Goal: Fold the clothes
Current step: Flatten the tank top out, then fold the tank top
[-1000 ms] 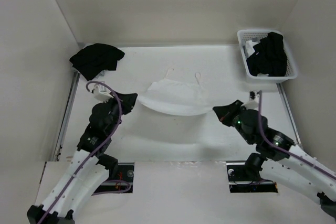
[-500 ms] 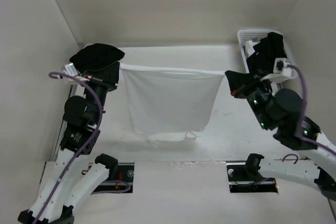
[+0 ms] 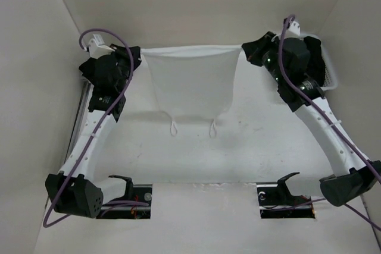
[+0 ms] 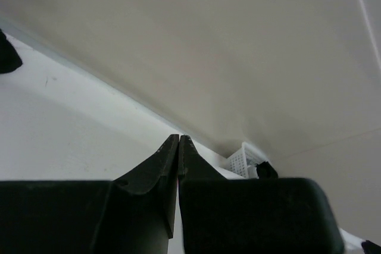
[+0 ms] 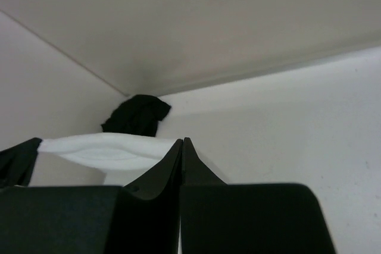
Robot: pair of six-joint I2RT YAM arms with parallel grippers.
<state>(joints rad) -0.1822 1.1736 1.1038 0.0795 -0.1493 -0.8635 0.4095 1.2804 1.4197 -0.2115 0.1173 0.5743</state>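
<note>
Pinched shut on corners of the white top (image 3: 189, 81), left fingers (image 4: 156, 168) and right fingers (image 5: 156, 173) are hoisting it higher above the desk (image 3: 268, 135) for spreading.

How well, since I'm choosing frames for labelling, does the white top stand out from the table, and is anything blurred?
Top external view: sharp, evenly lit; the white top contrasts weakly with the table, outlined by a soft grey shadow. Left wrist view: the left tool is a near-black, soft silhouette. Right wrist view: the right tool likewise, white top blurred.
</note>
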